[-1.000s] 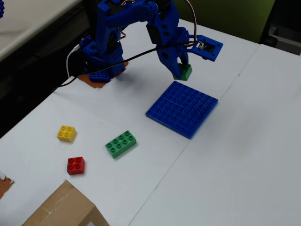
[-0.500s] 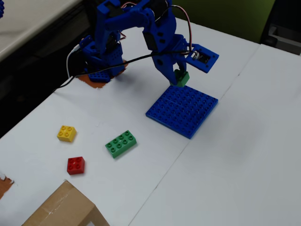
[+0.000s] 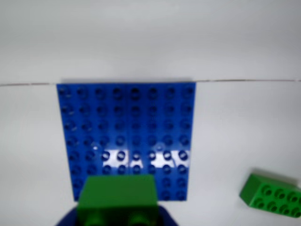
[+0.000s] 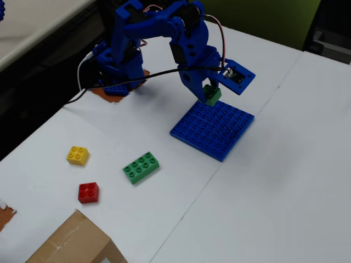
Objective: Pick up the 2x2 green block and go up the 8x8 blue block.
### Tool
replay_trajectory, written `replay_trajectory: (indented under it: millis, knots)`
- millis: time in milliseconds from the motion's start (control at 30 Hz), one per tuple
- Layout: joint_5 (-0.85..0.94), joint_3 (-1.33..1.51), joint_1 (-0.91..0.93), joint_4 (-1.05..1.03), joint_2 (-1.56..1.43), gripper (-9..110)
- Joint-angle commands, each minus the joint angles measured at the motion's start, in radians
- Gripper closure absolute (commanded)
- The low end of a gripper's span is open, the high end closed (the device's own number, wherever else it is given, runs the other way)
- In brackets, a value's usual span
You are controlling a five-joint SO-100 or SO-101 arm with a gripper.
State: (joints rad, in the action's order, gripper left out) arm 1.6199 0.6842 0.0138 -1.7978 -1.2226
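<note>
My gripper point(image 4: 210, 94) is shut on the 2x2 green block point(image 4: 212, 96) and holds it just above the far edge of the 8x8 blue block point(image 4: 214, 130), a flat studded baseplate on the white table. In the wrist view the green block point(image 3: 118, 197) fills the bottom middle between my blue jaws, its studs facing the camera, and the blue baseplate point(image 3: 127, 122) lies spread out beyond it. The block hangs over the plate's near edge in that view. I cannot tell whether it touches the studs.
A longer eight-stud green brick point(image 4: 141, 167) lies left of the plate; it also shows at the wrist view's lower right point(image 3: 273, 195). A yellow brick point(image 4: 78, 155) and a red brick point(image 4: 88, 192) lie further left. A cardboard box point(image 4: 77, 244) sits at the bottom edge. A table seam runs beside the plate.
</note>
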Motion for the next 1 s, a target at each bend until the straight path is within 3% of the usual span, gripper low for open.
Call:
replay_trajectory:
  millis: [0,967]
  knots:
    - [-0.011,-0.048,-0.008,-0.044,-0.015,92]
    - [-0.028,-0.048,-0.012,-0.046,-0.031,92]
